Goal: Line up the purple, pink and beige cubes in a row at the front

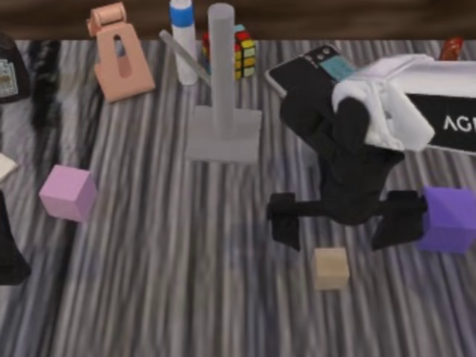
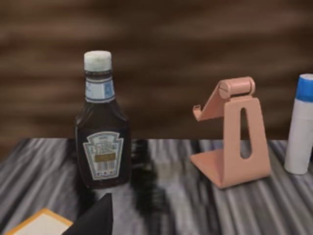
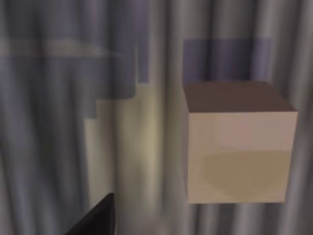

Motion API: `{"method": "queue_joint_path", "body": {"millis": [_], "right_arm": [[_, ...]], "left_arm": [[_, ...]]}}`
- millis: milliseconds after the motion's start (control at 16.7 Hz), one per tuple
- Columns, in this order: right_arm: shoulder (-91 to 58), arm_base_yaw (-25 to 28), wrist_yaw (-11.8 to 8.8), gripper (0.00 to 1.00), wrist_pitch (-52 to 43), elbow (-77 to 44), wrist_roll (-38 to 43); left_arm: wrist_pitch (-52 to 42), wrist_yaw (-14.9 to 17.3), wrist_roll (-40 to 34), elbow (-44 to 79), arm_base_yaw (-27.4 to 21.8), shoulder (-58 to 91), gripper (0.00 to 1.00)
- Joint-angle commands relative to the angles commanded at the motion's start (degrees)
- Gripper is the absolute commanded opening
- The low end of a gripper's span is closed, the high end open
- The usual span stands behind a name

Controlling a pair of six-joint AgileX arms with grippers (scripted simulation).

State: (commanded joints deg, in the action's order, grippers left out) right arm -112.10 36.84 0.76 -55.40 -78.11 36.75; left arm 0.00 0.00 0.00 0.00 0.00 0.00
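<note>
The small beige cube (image 1: 331, 268) rests near the front, right of centre, and shows in the right wrist view (image 3: 239, 147). My right gripper (image 1: 341, 222) hovers just behind it, open wide with nothing between its fingers. One fingertip (image 3: 100, 218) shows in the right wrist view, apart from the cube. The large purple cube (image 1: 448, 219) stands at the right edge, right beside the gripper's outer finger. Far left lies the pink cube (image 1: 68, 193). My left gripper (image 1: 7, 253) stays parked at the left edge, open, with one fingertip (image 2: 100, 218) in sight.
Along the back stand a salmon phone stand (image 1: 121, 63), a white bottle with a blue cap (image 1: 182, 37), a puzzle cube (image 1: 242, 50) and a grey post on a base (image 1: 223, 123). A calculator (image 1: 312, 67) lies by the right arm. A sauce bottle (image 2: 102, 137) stands back left.
</note>
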Motion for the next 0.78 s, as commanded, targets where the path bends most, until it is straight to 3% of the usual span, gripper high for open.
{"method": "queue_joint_path", "body": {"millis": [480, 780], "right_arm": [[2.17, -0.07, -0.01, 1.0, -2.43, -1.09, -0.36], [14.14, 1.0, -0.41, 1.0, 3.7, 8.42, -4.55]], "left_arm": [[-0.36, 0.02, 0.05, 0.52, -0.04, 0.53, 1.0], [-7.34, 0.11, 0.99, 11.41, -0.6, 12.05, 1.0]]}}
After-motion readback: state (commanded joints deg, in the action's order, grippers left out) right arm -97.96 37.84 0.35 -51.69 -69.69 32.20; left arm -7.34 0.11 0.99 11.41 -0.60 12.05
